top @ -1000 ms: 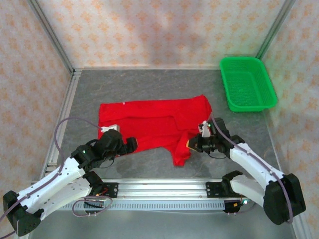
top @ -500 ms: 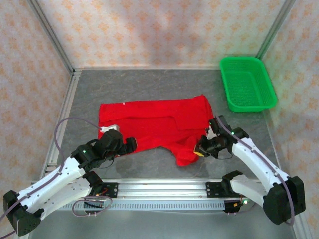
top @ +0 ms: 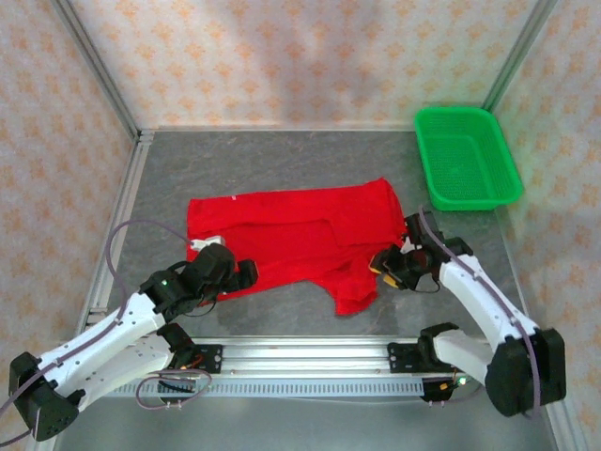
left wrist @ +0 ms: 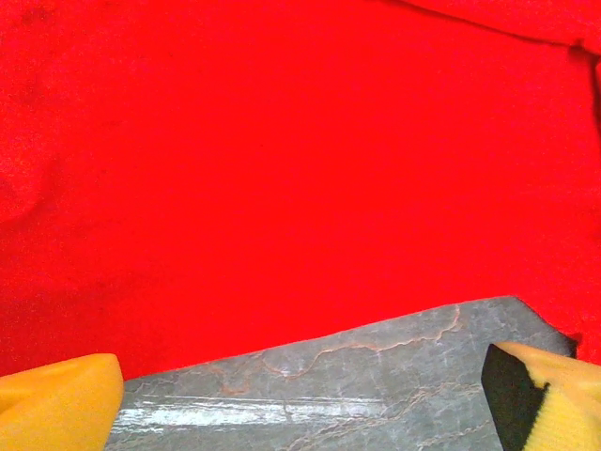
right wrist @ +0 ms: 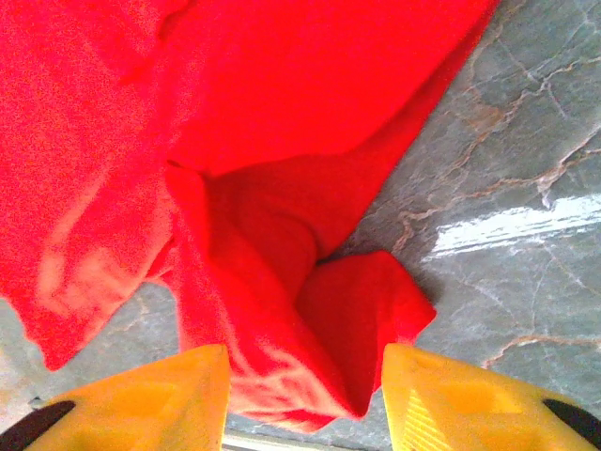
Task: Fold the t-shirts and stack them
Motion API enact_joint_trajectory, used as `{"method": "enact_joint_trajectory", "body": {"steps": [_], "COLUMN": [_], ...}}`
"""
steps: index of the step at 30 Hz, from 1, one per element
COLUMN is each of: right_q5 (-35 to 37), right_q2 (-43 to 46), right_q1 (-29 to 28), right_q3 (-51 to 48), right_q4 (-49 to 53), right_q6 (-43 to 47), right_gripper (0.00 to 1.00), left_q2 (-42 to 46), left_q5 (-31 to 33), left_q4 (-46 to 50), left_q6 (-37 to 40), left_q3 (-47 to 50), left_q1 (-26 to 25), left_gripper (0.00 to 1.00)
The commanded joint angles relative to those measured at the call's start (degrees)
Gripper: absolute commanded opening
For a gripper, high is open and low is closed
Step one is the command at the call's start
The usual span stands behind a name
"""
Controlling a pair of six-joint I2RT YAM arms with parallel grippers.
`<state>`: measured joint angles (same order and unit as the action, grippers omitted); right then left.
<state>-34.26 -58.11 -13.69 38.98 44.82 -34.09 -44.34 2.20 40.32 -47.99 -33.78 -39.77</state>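
1. T-shirt, bright red short-sleeved cloth (top: 291,235), spread on grey marbled table (top: 235,160), left of green plastic mesh basket (top: 467,164), nearer the arm bases than that basket and well apart from it. No print showing. Judged step: squaring the cloth for a fold, with stacking not yet begun.
2. Basket-side half of the shirt untidy, with a loose flap trailing toward the bases. Pull that flap flat and in line with the far-from-basket half before making any crease. Otherwise a crooked fold likely.
3. Left gripper (top: 246,272), black with yellow pads, at the shirt's near hem on the side far from the basket. Jaws at full spread, nothing between them but bare table and the hem's edge. Bring down squarely over the hem and pinch well in from the edge, so the cloth cannot slip out on the lift.
4. Right gripper (top: 380,265), same build, at the shirt's basket-side edge. Jaws part-way apart astride the cloth, which looks loose between the pads rather than pinched.
5. Bunched fold of red cloth (right wrist: 310,310) between those pads, doubled over on itself. Rise straight up off it to avoid snagging, then take the flap by its outer corner and draw toward the basket side to open the bunch.
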Motion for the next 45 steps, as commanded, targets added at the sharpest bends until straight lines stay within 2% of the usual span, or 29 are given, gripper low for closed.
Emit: {"method": "enact_joint_trajectory", "body": {"steps": [1, 5, 8, 12, 18, 21, 27, 36, 43, 45], "right_q5": [-0.3, -10.7, -13.1, -16.5, -14.8, -12.6, -8.0, -5.5, -4.7, -3.5], "right_q2": [7.7, 19.0, 26.6, 30.3, 30.3, 30.0, 27.8, 22.4, 18.2, 18.1], "right_q1": [0.3, 0.2, 0.1, -1.1, -4.8, -8.4, -14.0, -15.3, -15.7, -15.7], "right_q3": [-1.7, -10.1, -15.2, -20.5, -24.4, -27.0, -30.5, -33.0, -32.5, -32.9], "right_q4": [6.6, 5.7, 6.6, 2.9, -2.6, -9.5, -17.6, -29.2, -31.8, -32.5], "right_q6": [-3.6, -14.9, -19.5, -24.9, -30.2, -36.5, -42.8, -47.0, -46.6, -47.2], "right_gripper": [0.47, 0.43, 0.40, 0.38, 0.37, 0.37, 0.38, 0.37, 0.36, 0.32], "left_q2": [-0.8, -1.6, -3.1, -6.7, -14.7, -18.2, -20.4, -20.4, -20.7, -20.8], "left_q5": [2.8, 3.9, 3.3, 1.2, -2.7, -3.9, -6.1, -7.7, -8.4, -8.5], "left_q4": [1.4, 1.7, 1.7, 0.3, -4.8, -5.9, -8.4, -9.3, -9.8, -10.1], "left_q6": [-0.3, -1.1, -1.6, -0.5, 3.7, 5.8, 7.5, 9.6, 10.2, 10.1], "left_q3": [1.0, 1.6, 1.9, 1.9, 1.3, 0.8, 2.3, 4.2, 4.4, 4.6], "left_q1": [-0.4, 0.5, 2.2, 4.9, 9.2, 11.1, 13.8, 16.5, 17.2, 17.3], "left_gripper": [1.00, 1.00, 1.00, 1.00, 1.00, 1.00, 1.00, 1.00, 1.00, 1.00]}}
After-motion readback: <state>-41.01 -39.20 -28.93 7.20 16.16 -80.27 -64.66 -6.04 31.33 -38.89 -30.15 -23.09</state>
